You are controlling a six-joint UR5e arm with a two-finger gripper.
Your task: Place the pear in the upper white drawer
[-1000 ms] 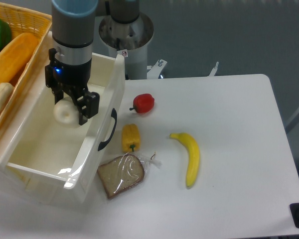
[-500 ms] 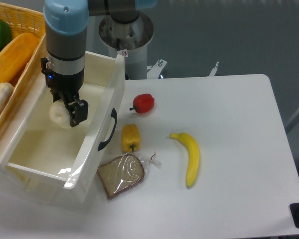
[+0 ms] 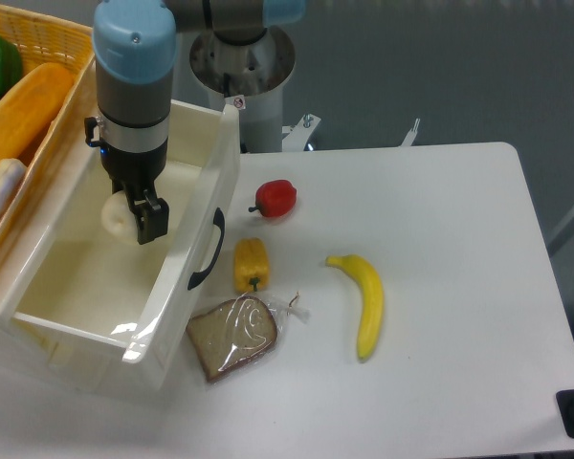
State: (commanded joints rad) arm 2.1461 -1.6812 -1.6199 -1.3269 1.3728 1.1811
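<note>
The pear (image 3: 117,216) is pale cream and round, and it is held inside the upper white drawer (image 3: 196,182), above the drawer's floor near the back. My gripper (image 3: 132,222) reaches down into the drawer and is shut on the pear. One dark finger (image 3: 153,220) shows on the pear's right side; the other finger is hidden behind the fruit. The drawer is a deep cream-white box with a black curved handle (image 3: 209,251) on its front panel.
A woven yellow-orange basket (image 3: 38,43) with produce stands left of the drawer. On the white table lie a red pepper (image 3: 277,197), a yellow bell pepper (image 3: 251,263), a bagged bread slice (image 3: 233,335) and a banana (image 3: 364,301). The robot base (image 3: 244,67) is behind the drawer.
The gripper with the pear moved left and toward the drawer's back, turned about its axis, then shifted slightly right. The pear stays in its grip.
</note>
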